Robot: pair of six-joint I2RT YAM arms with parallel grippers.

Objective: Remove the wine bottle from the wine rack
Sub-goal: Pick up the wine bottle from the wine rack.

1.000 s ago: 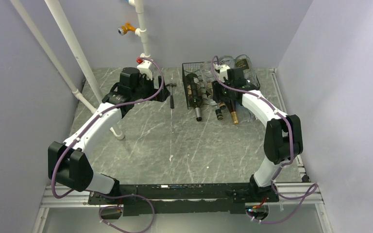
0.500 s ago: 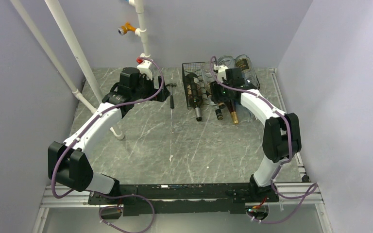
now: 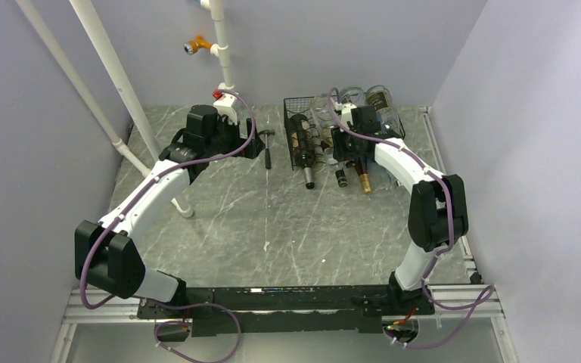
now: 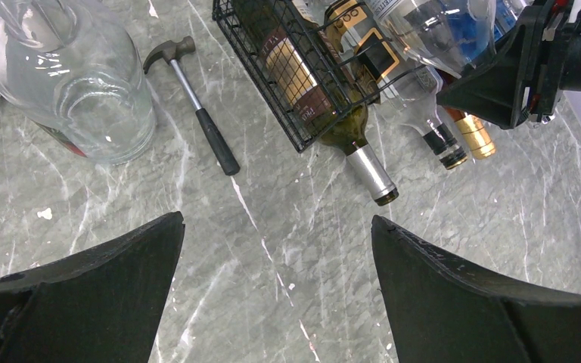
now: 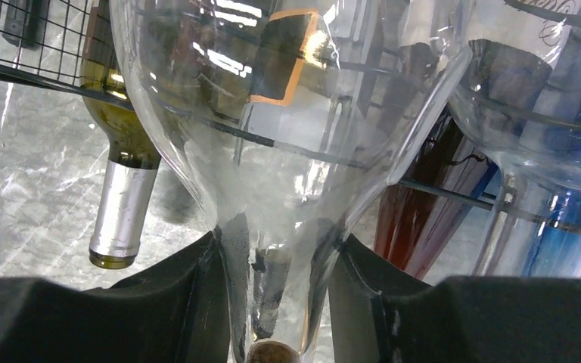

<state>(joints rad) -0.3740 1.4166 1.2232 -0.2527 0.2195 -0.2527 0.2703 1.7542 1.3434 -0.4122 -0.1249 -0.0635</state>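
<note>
The black wire wine rack (image 3: 300, 121) stands at the back of the table with several bottles lying in it, necks toward me. My right gripper (image 5: 278, 249) is shut on the neck of a clear glass wine bottle (image 5: 287, 113), with a finger pressed to each side just above its cork. That bottle's body still lies in the wine rack (image 5: 38, 72). From above, the right gripper (image 3: 346, 144) sits at the rack's front. My left gripper (image 4: 276, 223) hangs open over bare table, left of the wine rack (image 4: 287, 83), holding nothing.
A hammer (image 4: 197, 113) lies left of the rack, and a clear glass bottle (image 4: 68, 68) stands farther left. A dark bottle with a silver capsule (image 4: 363, 155) and one with a gold capsule (image 4: 473, 136) stick out of the rack. White pipes (image 3: 113, 68) rise at back left; walls close both sides.
The right gripper's fingers have closed in on the clear bottle's neck, and the right arm has nudged slightly toward the rack. The left arm has not moved.
</note>
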